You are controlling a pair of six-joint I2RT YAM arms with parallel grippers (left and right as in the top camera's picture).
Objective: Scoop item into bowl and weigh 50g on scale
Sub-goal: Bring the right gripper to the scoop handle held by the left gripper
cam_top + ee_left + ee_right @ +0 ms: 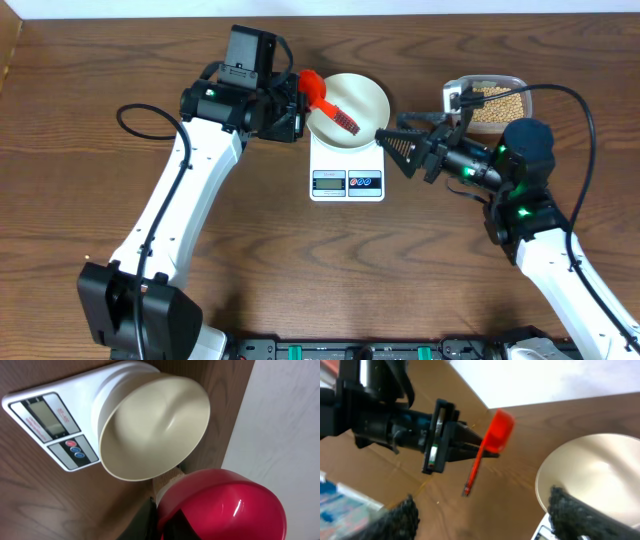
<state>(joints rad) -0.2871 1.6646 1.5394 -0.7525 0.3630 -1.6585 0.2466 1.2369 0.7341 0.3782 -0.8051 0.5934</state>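
The white bowl (355, 95) (155, 430) (600, 467) stands empty on the white scale (347, 182) (45, 417). My left gripper (297, 102) (161, 524) (470, 446) is shut on a red scoop (318, 88) (225, 505) (499, 434), at the bowl's left rim. The scoop's handle slants out over the bowl. My right gripper (393, 147) (485, 515) is open just right of the bowl, nothing between its fingers (572, 510). The item, tan beans (495, 100), fills a clear container behind the right arm.
The clear plastic container (520, 85) sits at the back right near the table's far edge. A black cable (140, 118) loops through the air left of the left arm. The scale's display and buttons (346, 181) face the front.
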